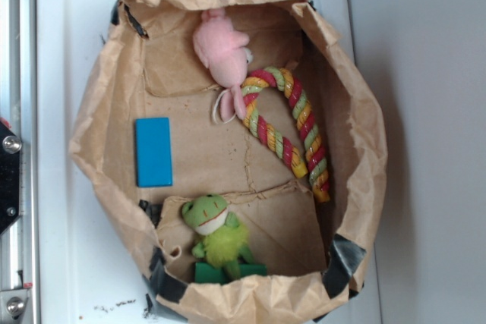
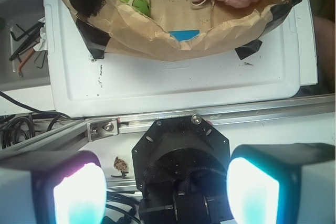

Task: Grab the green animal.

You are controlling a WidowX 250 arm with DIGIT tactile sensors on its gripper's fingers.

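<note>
Fingers [image 2: 77, 192] spread wide at the bottom of the wrist view, one glowing pad lower left, the other lower right, nothing between them but the dark robot base. Well apart from the green animal [image 2: 132, 0], seen there only as a green patch at the upper left, inside the paper bag [image 2: 157, 38] and partly hidden behind its crumpled near wall.

In the exterior view, from left to right: white tray [image 1: 57, 187] under the bag; blue block [image 1: 154, 151] flat on the bag floor at centre left; green animal [image 1: 214, 229] at lower centre, head toward the upper left, fuzzy body resting on a dark green block [image 1: 228, 271] just beside the bag's lower wall; pink plush [image 1: 222, 51] at upper centre, touching the striped rope toy [image 1: 292, 123] that curves down to the right. Rolled bag walls all around the contents, black tape [image 1: 342, 259] at the corners. Bare counter [image 1: 425, 111] at the right of the frame.
</note>
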